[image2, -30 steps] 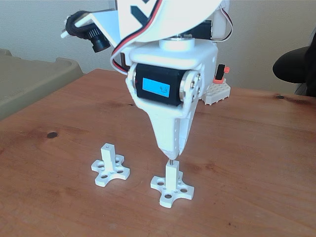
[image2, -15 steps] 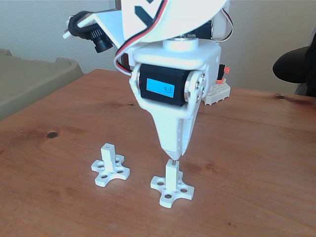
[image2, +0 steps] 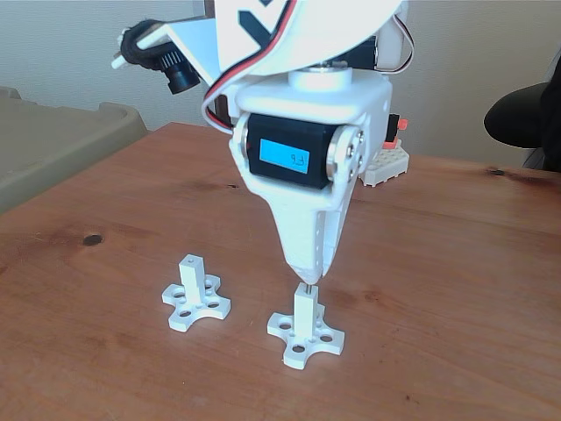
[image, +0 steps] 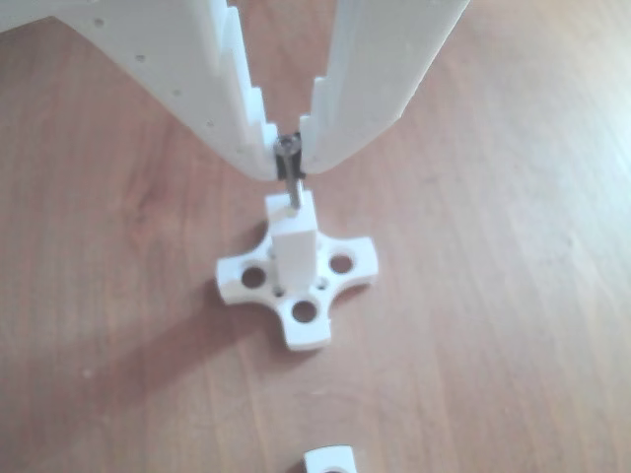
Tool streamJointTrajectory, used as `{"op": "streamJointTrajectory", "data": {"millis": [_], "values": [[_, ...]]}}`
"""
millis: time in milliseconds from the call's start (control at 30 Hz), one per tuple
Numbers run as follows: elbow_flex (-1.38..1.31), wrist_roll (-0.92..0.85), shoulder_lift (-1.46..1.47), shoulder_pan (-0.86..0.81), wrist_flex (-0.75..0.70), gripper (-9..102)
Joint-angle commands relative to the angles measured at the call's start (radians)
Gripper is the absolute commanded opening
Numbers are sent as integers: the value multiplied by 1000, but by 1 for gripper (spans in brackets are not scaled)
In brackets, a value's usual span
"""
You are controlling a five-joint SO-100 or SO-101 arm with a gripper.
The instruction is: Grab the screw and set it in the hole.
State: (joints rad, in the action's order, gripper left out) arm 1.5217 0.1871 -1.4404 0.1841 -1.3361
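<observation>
My white gripper (image: 289,156) points straight down, shut on the thin silver screw (image: 290,180), whose head is pinched between the fingertips. The screw's lower end meets the square top face of a white post (image: 293,246) on a cross-shaped base; the hole itself is hidden under the screw tip. In the fixed view the gripper (image2: 307,274) stands directly over that post (image2: 303,311), with the screw (image2: 305,283) showing as a short sliver between tip and post. A second post (image2: 191,279) with a tiny dark hole (image2: 191,261) in its top stands to the left.
The wooden table (image2: 456,289) has bare room all round the two posts. A white block with a red part (image2: 390,158) sits at the back behind the arm. A beige bin (image2: 53,145) lies off the table's left edge. Another white piece (image: 330,460) shows at the other view's bottom edge.
The gripper has shifted slightly right over the last second and then held still, with the screw staying on the post's top.
</observation>
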Motion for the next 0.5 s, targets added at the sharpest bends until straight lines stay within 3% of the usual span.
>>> {"op": "streamJointTrajectory", "data": {"millis": [0,467], "values": [[-3,-15,-86,-8,-2,-4],[-3,-20,-89,-14,-5,-4]]}}
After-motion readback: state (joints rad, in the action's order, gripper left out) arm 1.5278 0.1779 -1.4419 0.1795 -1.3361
